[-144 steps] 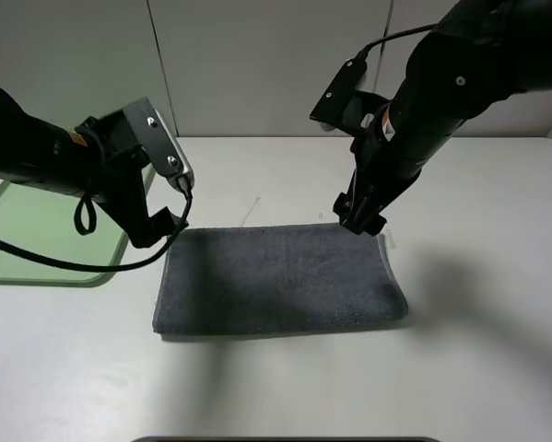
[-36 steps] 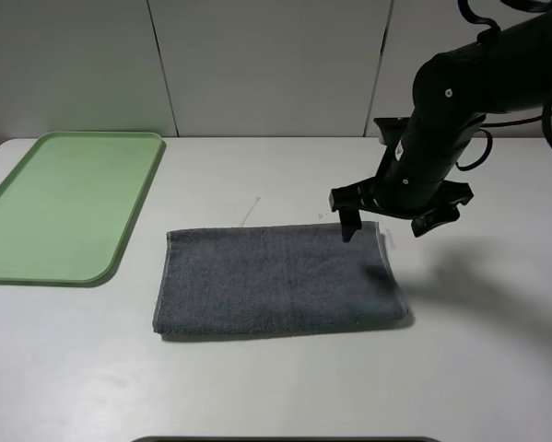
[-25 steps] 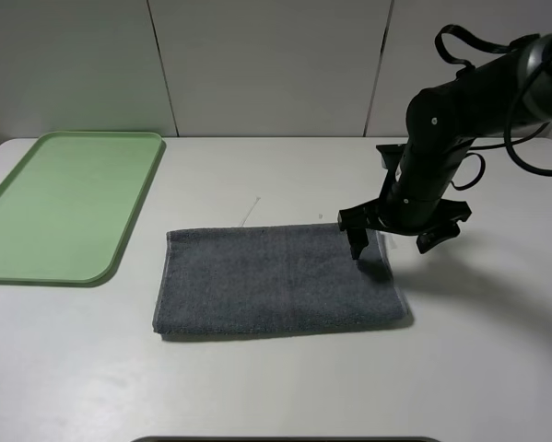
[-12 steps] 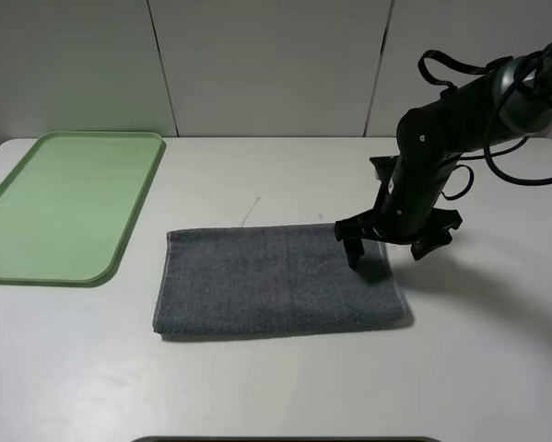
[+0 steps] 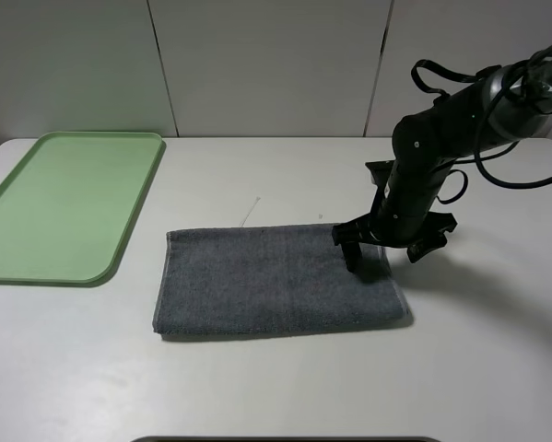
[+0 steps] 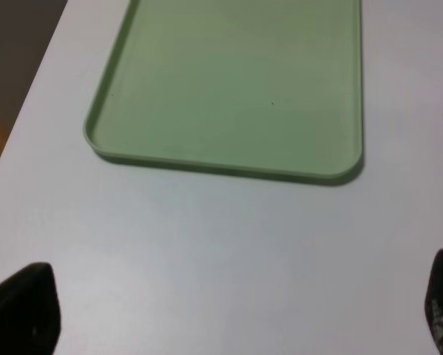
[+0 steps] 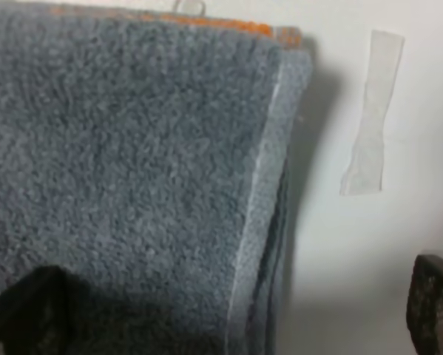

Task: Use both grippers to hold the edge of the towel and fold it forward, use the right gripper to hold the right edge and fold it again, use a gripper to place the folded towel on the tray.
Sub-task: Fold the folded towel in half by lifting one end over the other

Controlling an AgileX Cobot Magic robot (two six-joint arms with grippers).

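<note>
Hand: black narrow-fingered right hand (image 5: pixel 383 253), spread wide and empty, low over the right end of the dark grey terry-cloth towel (image 5: pixel 266 281). One finger is above cloth, the other above the bare white surface (image 5: pixel 257 387); whether either touches I cannot tell.
Other hand: left hand (image 6: pixel 232 314), also spread and empty, above bare surface near the pale green rectangular plastic tray (image 5: pixel 59 207).
Towel: flat mid-surface, apparently folded once. Its right edge (image 7: pixel 269 185) is layered, with orange trim (image 7: pixel 169 21) peeking out at the far side.
Handling: soft, light and limp. The layers may slide apart, so pinch them all together midway along the right edge.
Tray: far-left corner of the surface, apart from the towel.
</note>
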